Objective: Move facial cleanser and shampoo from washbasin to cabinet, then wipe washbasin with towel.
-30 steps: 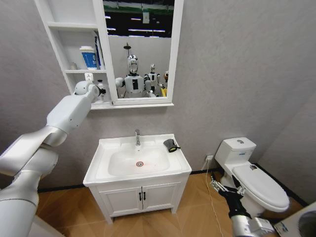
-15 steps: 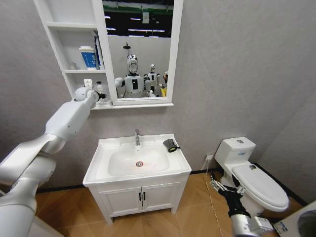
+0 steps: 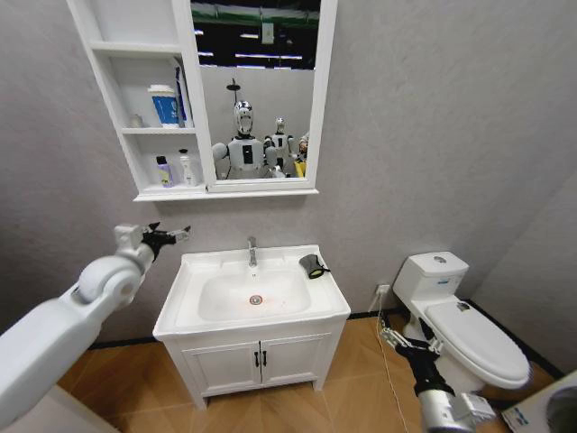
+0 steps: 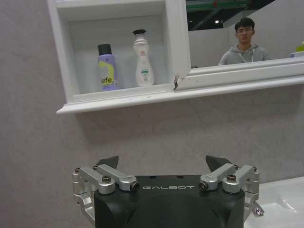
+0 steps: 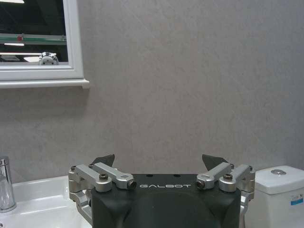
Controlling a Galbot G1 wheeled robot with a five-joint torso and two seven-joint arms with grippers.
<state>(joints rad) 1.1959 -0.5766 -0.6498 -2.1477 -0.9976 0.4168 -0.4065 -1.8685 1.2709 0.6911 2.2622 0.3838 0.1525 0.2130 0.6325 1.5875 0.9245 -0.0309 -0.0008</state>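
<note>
- The two bottles stand upright, long axes vertical and caps up, in the lowest compartment of the cabinet (image 3: 135, 108), at the upper left of the head view.
- The purple bottle (image 4: 108, 67) has a black cap and a yellow-green patch on its label; it is the shorter one.
- The white bottle (image 4: 143, 59) is taller, with a narrow waist, a black cap and a small green-printed label. It stands just beside the purple one, apart from it, nearer the mirror panel (image 3: 257, 90).
- In the compartment above sits a white cup with a blue band (image 3: 163, 105), upright, with a blue flat thing leaning behind it.
- The washbasin (image 3: 189, 311) lies at the lower middle of the head view, a white rectangle with its long axis running left to right, a red-ringed drain (image 3: 256, 299) in the bowl and a small chrome faucet (image 3: 251, 252) upright at the back edge.
- The towel (image 3: 312, 265) is a small dark bunch with a pale edge, resting on the basin's back right corner.
- My left gripper (image 3: 171, 236) hangs in the air at the left of the frame, beside the basin's left back corner and below the cabinet, fingers spread apart and holding nothing.
- My right gripper (image 3: 402, 341) is low at the lower right, in front of the toilet (image 3: 469, 334), fingers also spread and empty.
</note>
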